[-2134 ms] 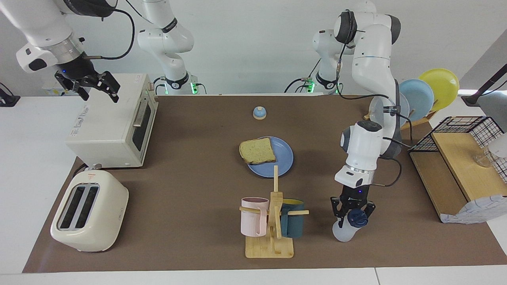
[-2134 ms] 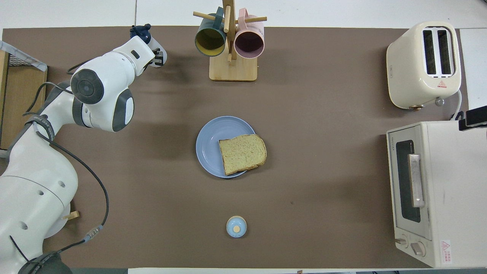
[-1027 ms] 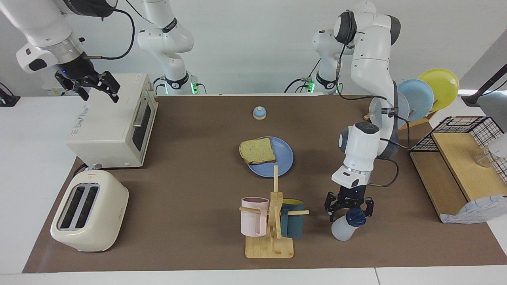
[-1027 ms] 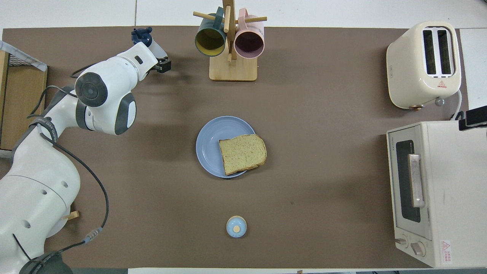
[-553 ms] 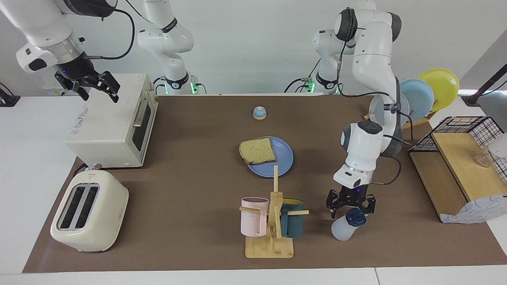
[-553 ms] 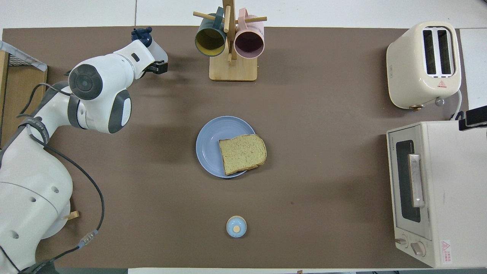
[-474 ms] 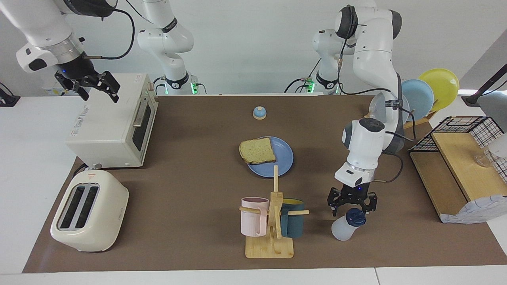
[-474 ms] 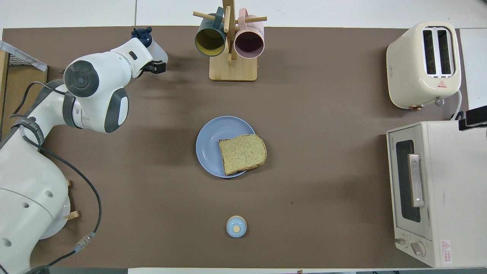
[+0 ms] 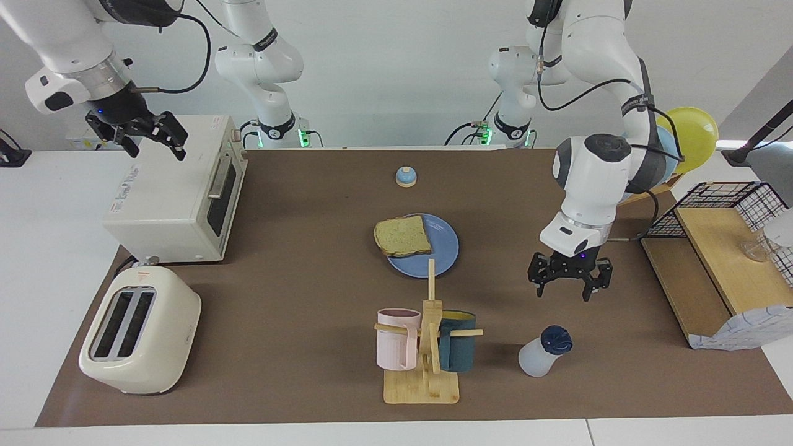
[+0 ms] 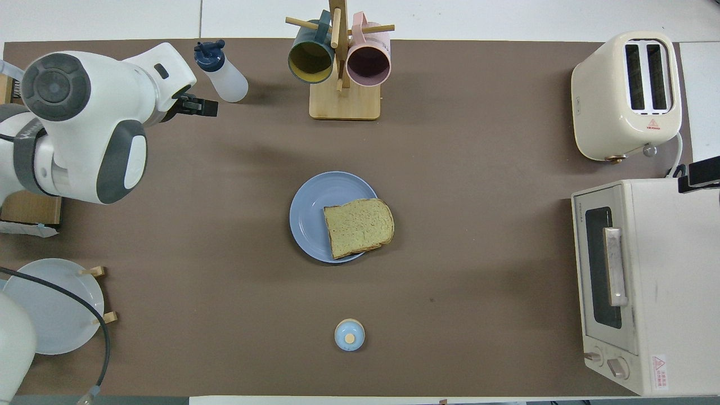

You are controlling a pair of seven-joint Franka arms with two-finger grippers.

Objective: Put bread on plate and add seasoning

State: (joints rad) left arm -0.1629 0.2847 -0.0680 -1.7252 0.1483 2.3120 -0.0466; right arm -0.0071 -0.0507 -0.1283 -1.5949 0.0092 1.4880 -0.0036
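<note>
i see the bread on the plate. the seasoning stands free beside the mug rack. my left gripper hangs wide open above the table, my right gripper waits open over the oven.

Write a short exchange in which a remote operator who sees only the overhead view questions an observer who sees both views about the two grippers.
Operator: The arm hides most of the left gripper. Is it holding the seasoning bottle?
Observer: No. It hangs open and empty in the air, apart from the bottle, which stands on the mat beside the mug rack.
Operator: I see only a dark tip at my edge by the toaster oven. Where is the right gripper?
Observer: It hangs open and empty above the oven's top, touching nothing; that arm waits.
</note>
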